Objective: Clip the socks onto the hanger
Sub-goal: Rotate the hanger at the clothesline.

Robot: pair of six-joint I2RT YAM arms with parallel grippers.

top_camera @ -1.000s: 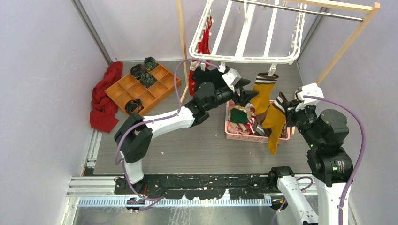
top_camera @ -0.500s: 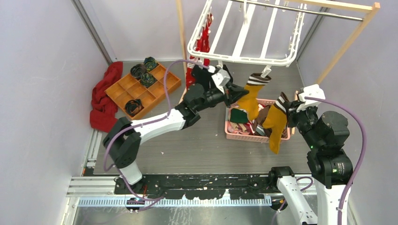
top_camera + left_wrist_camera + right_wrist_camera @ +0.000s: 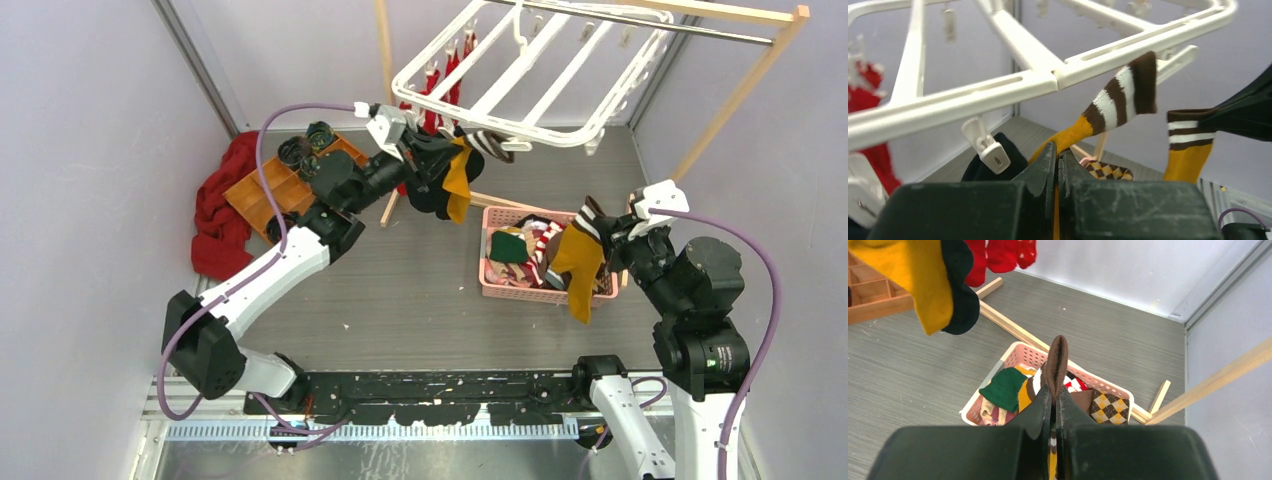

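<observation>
The white hanger (image 3: 520,100) hangs tilted from the rack, with red socks (image 3: 440,80) on its far side. A mustard sock (image 3: 458,185) hangs from the hanger's near bar by its brown-and-white cuff (image 3: 1128,90). My left gripper (image 3: 447,170) (image 3: 1057,150) is shut on this sock's yellow part just below the bar. A black sock (image 3: 998,155) and a free white clip (image 3: 985,145) hang beside it. My right gripper (image 3: 598,222) (image 3: 1054,390) is shut on the brown cuff of a second mustard sock (image 3: 580,265), held over the basket.
A pink basket (image 3: 1013,352) holds a green sock (image 3: 1005,387), an argyle sock (image 3: 1108,405) and others. A wooden compartment tray (image 3: 290,185) with dark rolled bundles and a red cloth (image 3: 225,200) lie at the left. Wooden rack poles (image 3: 740,90) stand at the right and behind.
My left gripper shut on the clipped mustard sock, then swung left and up with it, dragging the hanger into a tilt. The right gripper and its sock stayed put.
</observation>
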